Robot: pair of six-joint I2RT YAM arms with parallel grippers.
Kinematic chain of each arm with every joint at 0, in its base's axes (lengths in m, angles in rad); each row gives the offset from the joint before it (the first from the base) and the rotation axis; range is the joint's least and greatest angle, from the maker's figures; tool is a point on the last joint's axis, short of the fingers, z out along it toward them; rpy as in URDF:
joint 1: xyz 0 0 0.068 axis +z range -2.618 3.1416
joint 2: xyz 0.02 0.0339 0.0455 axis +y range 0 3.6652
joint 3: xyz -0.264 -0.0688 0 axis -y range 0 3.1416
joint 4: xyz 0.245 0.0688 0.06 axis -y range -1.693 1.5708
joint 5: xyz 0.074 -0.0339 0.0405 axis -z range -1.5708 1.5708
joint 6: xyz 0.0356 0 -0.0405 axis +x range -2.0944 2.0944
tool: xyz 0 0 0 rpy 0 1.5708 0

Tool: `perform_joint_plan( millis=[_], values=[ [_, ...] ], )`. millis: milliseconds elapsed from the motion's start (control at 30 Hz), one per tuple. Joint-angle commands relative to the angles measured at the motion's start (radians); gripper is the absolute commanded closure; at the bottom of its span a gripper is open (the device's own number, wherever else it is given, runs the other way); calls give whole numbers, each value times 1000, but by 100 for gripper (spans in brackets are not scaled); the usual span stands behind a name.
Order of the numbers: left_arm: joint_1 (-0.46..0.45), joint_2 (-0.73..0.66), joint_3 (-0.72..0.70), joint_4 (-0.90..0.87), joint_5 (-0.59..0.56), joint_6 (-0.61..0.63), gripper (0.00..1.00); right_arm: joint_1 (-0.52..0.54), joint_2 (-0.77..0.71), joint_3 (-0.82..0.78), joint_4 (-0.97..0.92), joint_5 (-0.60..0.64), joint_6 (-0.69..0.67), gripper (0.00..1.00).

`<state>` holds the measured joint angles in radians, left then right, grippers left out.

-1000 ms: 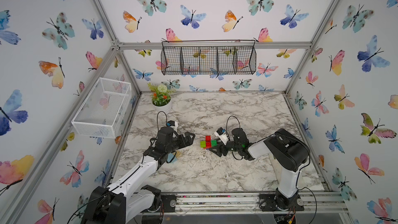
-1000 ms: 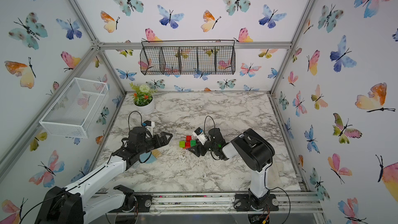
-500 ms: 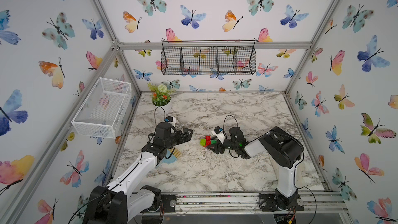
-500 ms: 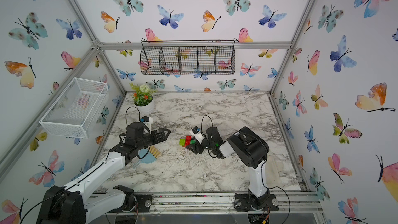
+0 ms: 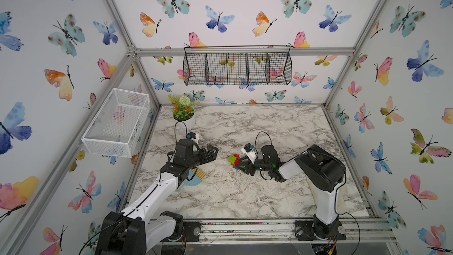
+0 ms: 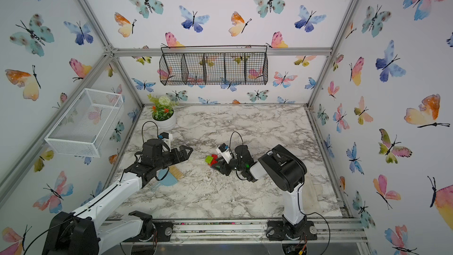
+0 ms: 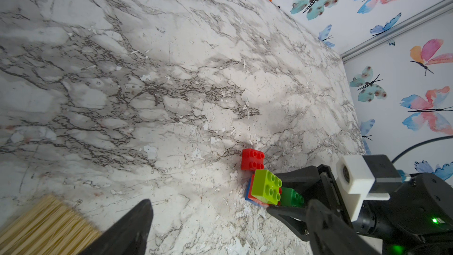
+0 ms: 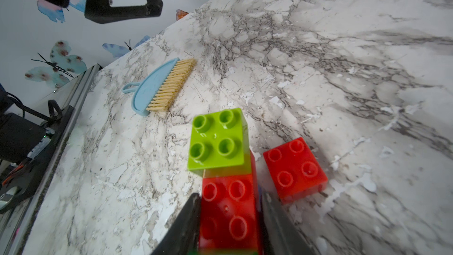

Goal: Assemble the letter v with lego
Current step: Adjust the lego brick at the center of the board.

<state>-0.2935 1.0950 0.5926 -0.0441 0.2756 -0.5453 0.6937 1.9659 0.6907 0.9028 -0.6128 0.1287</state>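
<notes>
You count five lego bricks (image 5: pixel 234 160) mid-table: one long red brick (image 8: pixel 228 217), one lime brick (image 8: pixel 217 141) on it, one green brick (image 7: pixel 291 197), one blue brick (image 7: pixel 248 192) beneath, one square red brick (image 8: pixel 295 168) beside (open marble (image 5: pixel 269 128) round them, edges well apart). Your right gripper (image 8: pixel 230 196) pinches the long red brick; your left gripper (image 5: pixel 211 154) gapes wide near one brush (image 8: pixel 157 87).

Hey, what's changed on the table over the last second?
The right gripper edged in and closed on the long red brick that carries the lime brick. The left gripper shifted slightly and stayed open. The loose red brick and the brush stayed put.
</notes>
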Motion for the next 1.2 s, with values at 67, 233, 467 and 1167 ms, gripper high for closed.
perform_joint_plan(
  millis=[67, 233, 467, 1167],
  values=[
    [13, -19, -19, -4, 17, 13, 2, 6, -39, -16, -19, -28, 57, 63],
    [18, -32, -28, -5, 23, 13, 2, 6, -76, -25, -36, -93, 166, 65],
    [24, -44, -58, 8, 33, 6, 2, 16, -84, -119, 41, -220, 343, 65],
    [30, -58, -93, 24, 53, 3, 2, 18, 30, 52, -349, -226, 339, 37]
  ],
)
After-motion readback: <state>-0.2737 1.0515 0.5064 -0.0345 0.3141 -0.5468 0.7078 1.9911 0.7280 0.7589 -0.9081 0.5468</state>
